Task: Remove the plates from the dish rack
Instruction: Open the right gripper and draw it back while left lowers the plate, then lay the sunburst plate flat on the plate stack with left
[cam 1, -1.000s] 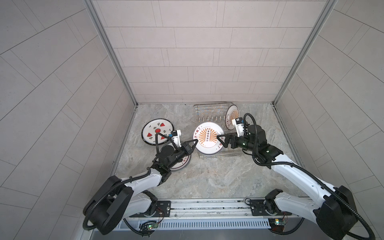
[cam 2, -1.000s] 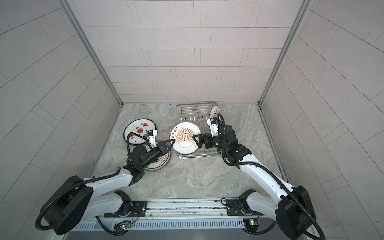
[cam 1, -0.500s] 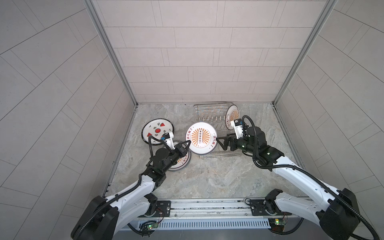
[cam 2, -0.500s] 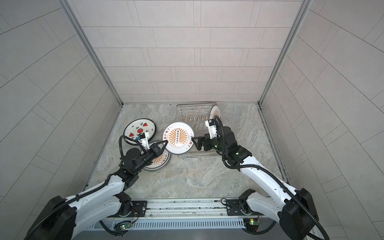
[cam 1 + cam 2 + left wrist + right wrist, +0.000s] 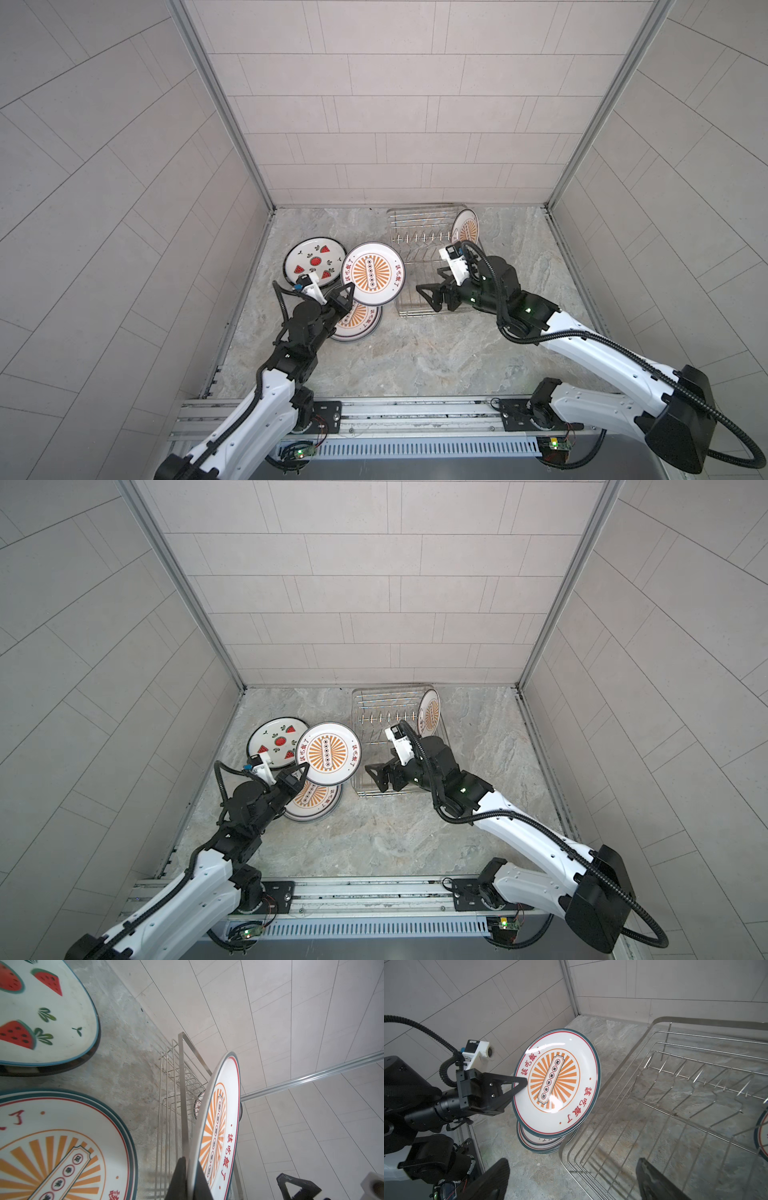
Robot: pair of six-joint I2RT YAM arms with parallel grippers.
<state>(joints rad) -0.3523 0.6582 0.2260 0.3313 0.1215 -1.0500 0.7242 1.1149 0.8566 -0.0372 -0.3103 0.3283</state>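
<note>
The left gripper (image 5: 348,289) is clamped tight on the rim of a sunburst plate (image 5: 372,273), which it holds tilted in the air just left of the dish rack (image 5: 419,237), the face turned up and towards the rack. Red characters on either side of the orange rays read 該吃飯了, and the banner through the middle carries small dark circled characters too small to read. Under that plate, by the rack's near left corner, a stack of matching sunburst plates (image 5: 357,326) lies flat on the grey marbled counter (image 5: 415,353), with a watermelon plate (image 5: 309,259) flat further left. One more sunburst plate (image 5: 467,228) stands on edge at the rack's far right end. The right gripper (image 5: 430,284) hovers over the rack's near left part, jaws spread wide and holding nothing
</note>
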